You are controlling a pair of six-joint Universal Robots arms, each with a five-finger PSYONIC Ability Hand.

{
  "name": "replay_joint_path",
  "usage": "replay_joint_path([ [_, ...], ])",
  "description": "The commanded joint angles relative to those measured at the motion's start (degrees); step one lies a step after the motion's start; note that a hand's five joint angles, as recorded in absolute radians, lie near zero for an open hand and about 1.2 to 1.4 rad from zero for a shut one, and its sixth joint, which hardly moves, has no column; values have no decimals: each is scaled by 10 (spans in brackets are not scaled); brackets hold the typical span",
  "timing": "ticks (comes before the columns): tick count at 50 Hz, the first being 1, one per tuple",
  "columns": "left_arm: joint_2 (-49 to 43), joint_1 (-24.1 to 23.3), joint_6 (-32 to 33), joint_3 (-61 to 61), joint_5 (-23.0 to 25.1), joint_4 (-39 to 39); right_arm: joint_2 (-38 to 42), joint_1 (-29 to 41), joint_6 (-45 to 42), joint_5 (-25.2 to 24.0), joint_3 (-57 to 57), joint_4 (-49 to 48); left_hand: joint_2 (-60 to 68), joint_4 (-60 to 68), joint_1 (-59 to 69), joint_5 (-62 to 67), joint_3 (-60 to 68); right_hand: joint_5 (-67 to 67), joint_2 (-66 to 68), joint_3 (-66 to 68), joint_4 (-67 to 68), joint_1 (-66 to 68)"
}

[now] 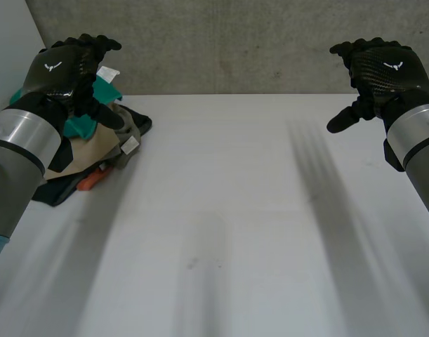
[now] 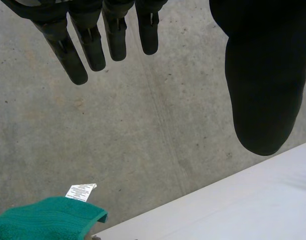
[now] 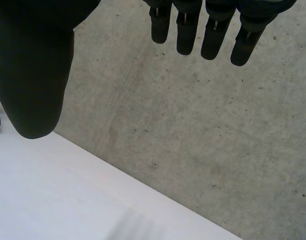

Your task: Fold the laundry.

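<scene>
The head camera sits high behind the table's point(image 1: 235, 210) near edge, between the arms. It looks down and across the table to the concrete wall point(image 1: 235, 42) beyond the far edge, taking in only part of the tabletop. The left wrist camera looks along the left hand point(image 2: 263, 75) from close up, facing that wall and the table's far edge. It also catches a green towel point(image 2: 42, 222) at the table's far left, which the head view shares. The right wrist camera looks along the right hand point(image 3: 32, 65), equally close, at the same wall and far edge.
</scene>
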Motion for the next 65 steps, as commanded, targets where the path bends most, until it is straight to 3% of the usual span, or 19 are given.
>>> replay_joint_path([
  [1, 1, -1, -4, 1, 5, -2, 0, -1, 0, 0, 0, -1, -59, -59, -52, -58, -58, -55, -55, -57, -60, -50],
  [10, 3, -2, 3, 6, 8, -3, 0, -1, -1, -1, 0, -1, -56, -55, -48, -54, -54, -55, -55, -57, -60, -50],
  [14, -14, 10, 42, 32, 1, 3, 0, 0, -2, -3, 0, -1, -52, -52, -45, -50, -51, -55, -55, -57, -60, -50],
  [18, -106, 28, 175, 83, -14, 17, 0, 1, -2, -5, 0, 0, -56, -55, -48, -54, -54, -55, -55, -57, -60, -50],
  [19, -150, 41, 253, 110, -28, 31, 1, 1, -2, -5, 0, 0, -56, -55, -48, -54, -54, -55, -55, -57, -60, -50],
  [21, -189, 52, 317, 132, -40, 49, 1, 1, -2, -5, 0, 2, -57, -57, -50, -55, -56, -55, -55, -57, -60, -50],
  [22, -225, 61, 382, 154, -50, 78, 1, 2, -2, -5, 0, 2, -59, -59, -52, -57, -58, -55, -55, -57, -60, -50],
  [26, -336, 98, 498, 217, -62, 180, 4, 3, -3, -6, 0, 3, -59, -59, -52, -57, -58, -55, -55, -57, -60, -50],
  [32, -445, 134, 522, 303, -64, 226, 4, 4, -5, -8, 4, 3, -56, -55, -48, -54, -54, -55, -55, -57, -60, -50],
  [36, -492, 139, 520, 343, -62, 213, 5, 4, -17, -8, 7, 2, -46, -45, -38, -44, -44, -55, -55, -57, -60, -50],
  [39, -515, 143, 519, 364, -60, 195, 6, 4, -26, -9, 10, 0, 52, 52, 59, 53, 53, -55, -55, -57, -60, -50],
  [44, -496, 134, 493, 341, -60, 180, 7, 2, -31, -10, 10, 1, 614, 615, 622, 616, 616, -55, -55, -57, -60, -50],
  [45, -464, 128, 464, 318, -61, 181, 7, 1, -31, -10, 10, 1, 640, 640, 648, 642, 641, -55, -55, -57, -60, -50],
  [52, -294, 93, 311, 227, -61, 199, 6, 2, -32, -10, 9, -1, 641, 641, 648, 642, 642, -55, -55, -57, -60, -50],
  [55, -233, 52, 229, 187, -55, 189, 6, 1, -32, -10, 9, -1, 641, 641, 648, 642, 642, -55, -55, -57, -60, -50],
  [59, -170, -15, 126, 143, -18, 151, 6, -1, -32, -10, 7, -1, 641, 641, 648, 642, 642, -55, -55, -57, -60, -50],
  [60, -152, -42, 80, 128, 10, 129, 6, -3, -32, -10, 5, -1, 641, 641, 648, 642, 642, -55, -55, -57, -60, -50],
  [65, -156, -107, -22, 112, 82, 91, 6, -5, -31, -9, 1, 1, 641, 641, 648, 642, 642, -55, -55, -57, -60, -50],
])
